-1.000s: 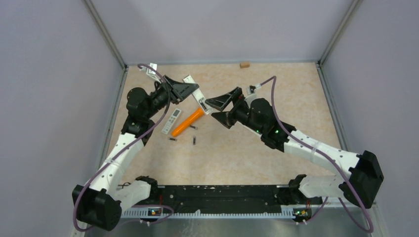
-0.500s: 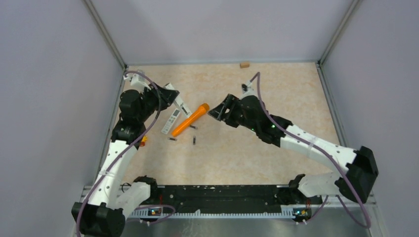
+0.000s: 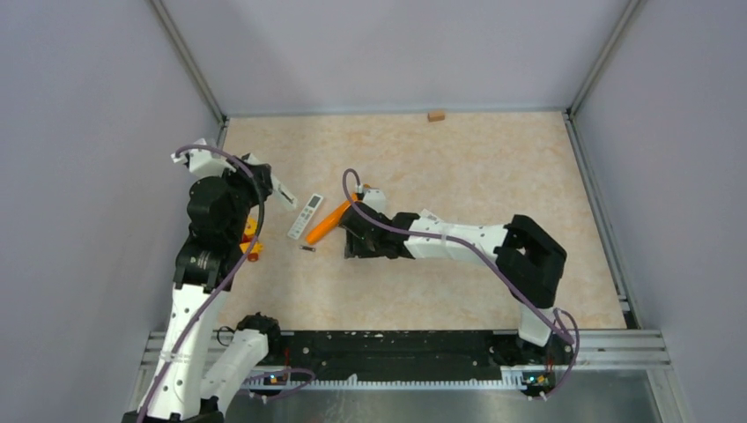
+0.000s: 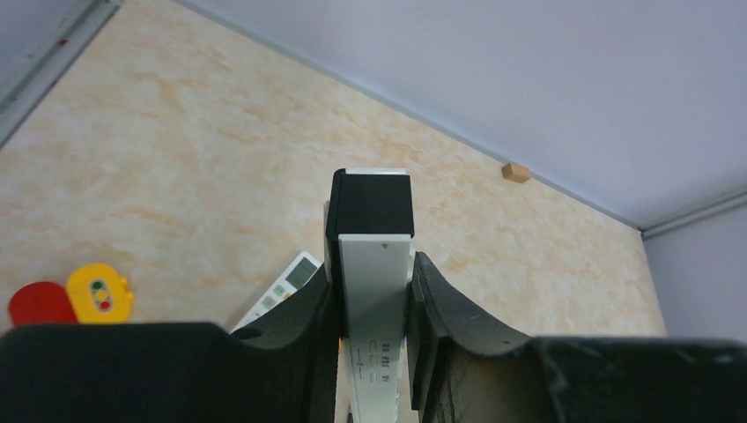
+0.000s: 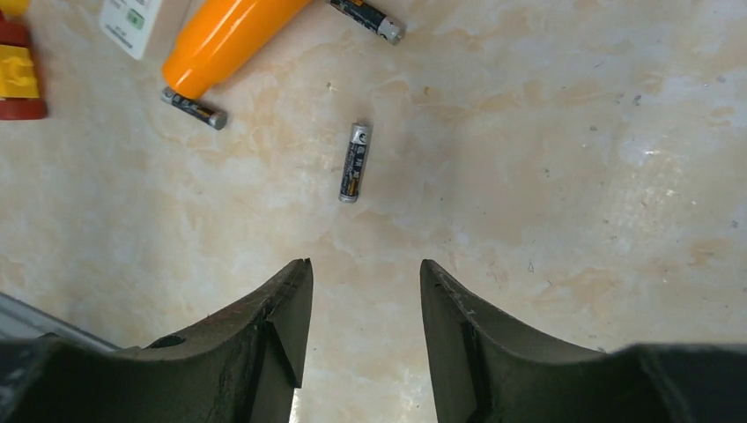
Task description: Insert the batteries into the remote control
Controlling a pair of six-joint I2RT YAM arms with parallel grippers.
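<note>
On the worktop, top view: the right arm reaches low over the batteries beside the orange tube. One stray battery shows left of its wrist. The left arm is raised at the left edge.

Left wrist: left jaws pinch a white slab with a black end.

Right wrist: right jaws spread, empty. The nearest battery lies just ahead of the gap, its long axis pointing away from them, crosswise to their closing. Right arm is nearer.
</note>
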